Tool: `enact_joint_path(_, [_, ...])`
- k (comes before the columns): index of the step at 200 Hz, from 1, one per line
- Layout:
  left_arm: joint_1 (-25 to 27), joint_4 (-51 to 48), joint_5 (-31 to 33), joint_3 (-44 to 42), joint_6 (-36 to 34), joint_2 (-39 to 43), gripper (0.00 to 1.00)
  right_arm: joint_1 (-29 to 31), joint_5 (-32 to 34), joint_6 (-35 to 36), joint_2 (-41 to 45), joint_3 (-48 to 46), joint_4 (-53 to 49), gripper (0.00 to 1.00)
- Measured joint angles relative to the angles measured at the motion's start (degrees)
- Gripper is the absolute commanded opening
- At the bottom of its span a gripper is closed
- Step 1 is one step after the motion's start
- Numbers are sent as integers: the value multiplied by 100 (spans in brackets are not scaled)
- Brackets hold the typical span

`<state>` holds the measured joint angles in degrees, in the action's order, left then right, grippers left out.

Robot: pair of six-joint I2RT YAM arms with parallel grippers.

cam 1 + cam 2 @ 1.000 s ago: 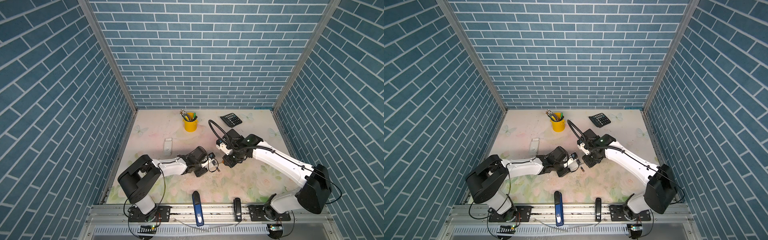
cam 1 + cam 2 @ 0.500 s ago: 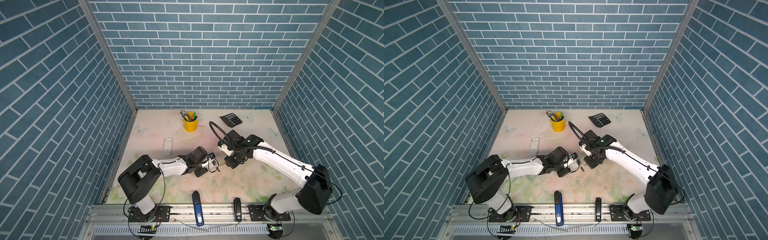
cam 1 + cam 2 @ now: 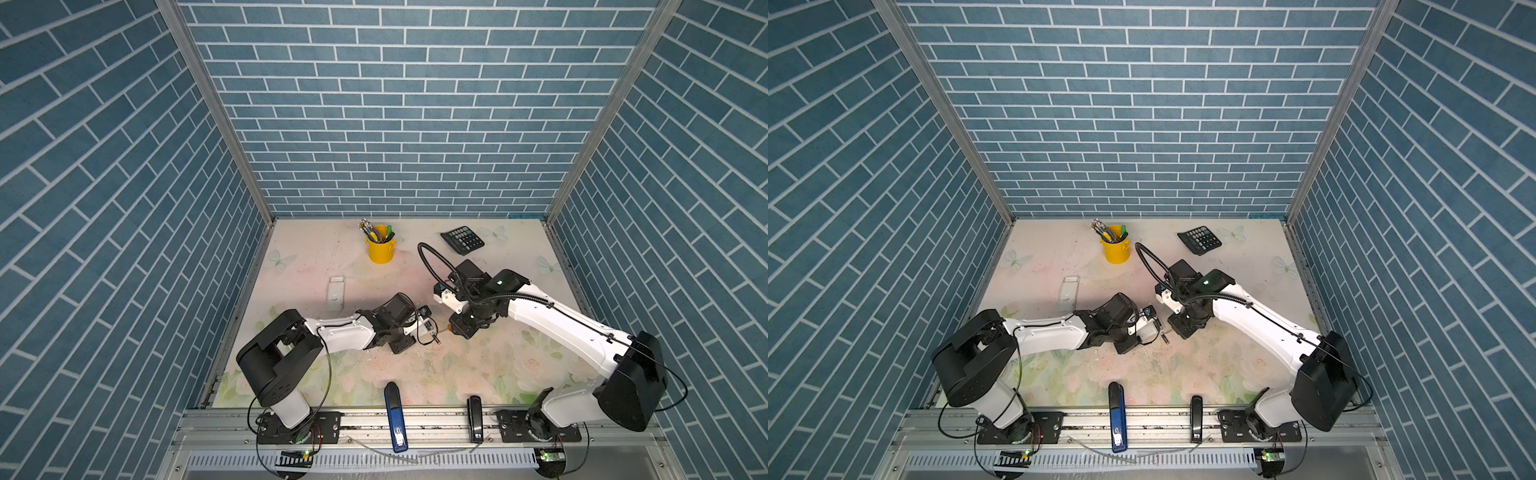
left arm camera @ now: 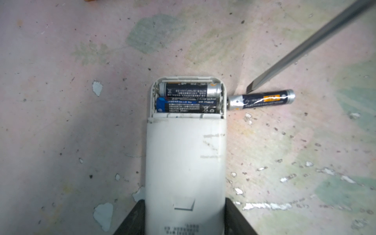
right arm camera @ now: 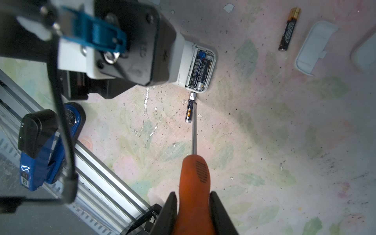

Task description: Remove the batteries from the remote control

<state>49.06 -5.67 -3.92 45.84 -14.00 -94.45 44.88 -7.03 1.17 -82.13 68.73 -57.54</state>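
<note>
My left gripper [image 4: 184, 215] is shut on the white remote control [image 4: 185, 158], which lies flat on the table with its compartment open. Two batteries [image 4: 189, 92] sit side by side inside it. A third battery [image 4: 262, 99] lies on the table, touching the remote's end. My right gripper [image 5: 193, 203] is shut on an orange-handled screwdriver [image 5: 195, 179], whose blade tip hovers just beside that loose battery [image 5: 189, 109]. Another battery [image 5: 289, 29] lies farther off beside a white cover [image 5: 313, 48]. In both top views the grippers [image 3: 424, 328] [image 3: 461, 328] face each other mid-table.
A yellow cup of pens [image 3: 381, 249] and a black calculator [image 3: 462, 240] stand at the back. A white rectangular item [image 3: 336, 291] lies at the left. A blue stapler [image 3: 395, 415] and a black stapler [image 3: 474, 417] rest on the front rail.
</note>
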Motion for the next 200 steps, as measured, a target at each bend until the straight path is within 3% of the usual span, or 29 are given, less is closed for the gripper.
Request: enact_joint_path(200, [7,4,33,0,-4,-2,35,63,273,501,-223,367,111,0])
